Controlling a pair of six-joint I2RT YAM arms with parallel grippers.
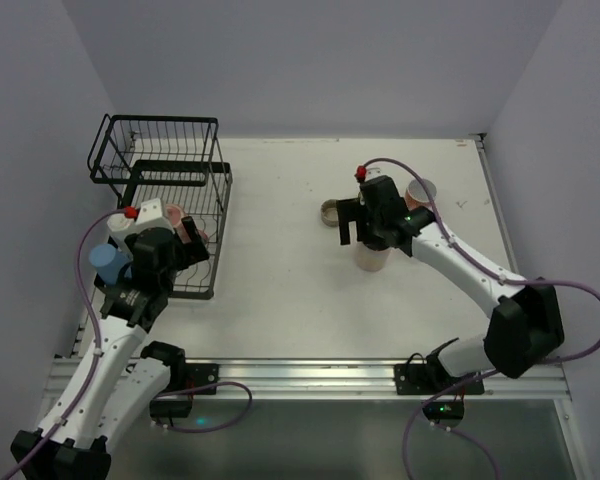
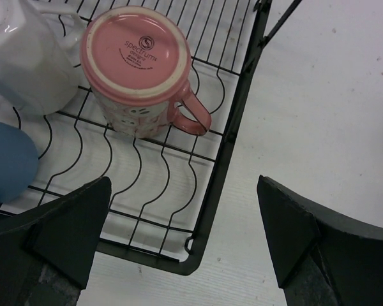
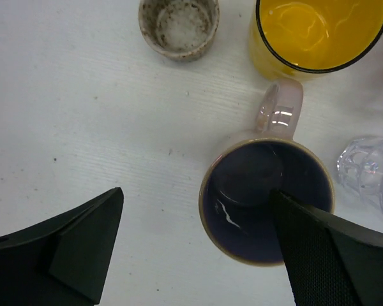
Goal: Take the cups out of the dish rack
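White worktop [image 1: 280,310], pale walls. We see dish rack [image 1: 165,170] far left; pink mug [image 2: 137,70] sits upside-down on lower tray [image 2: 168,172], likely draining, white mug [image 2: 25,57] just beside, blue cup [image 2: 6,159] near. Left fingers [image 2: 70,229] spread above rack corner, holding nothing; white mug crowds our approach. Right fingers [image 3: 70,248] spread above upright dark-lined mug [image 3: 265,197] on worktop, one over its mouth; we judge it set down. Yellow cup [image 3: 319,32], speckled cup [image 3: 179,25], clear glass [image 3: 370,172] stand near.

The black wire dish rack [image 1: 160,122] stands at upper left. On its tray a pink mug [image 2: 137,64] sits upside down, handle pointing right, with a white cup [image 2: 25,57] and a blue cup [image 2: 6,159] to its left. Right of centre, a beige mug [image 3: 242,197], dark inside, stands upright near a yellow cup [image 3: 319,32], a speckled cup [image 3: 179,25] and a clear glass [image 3: 370,172].
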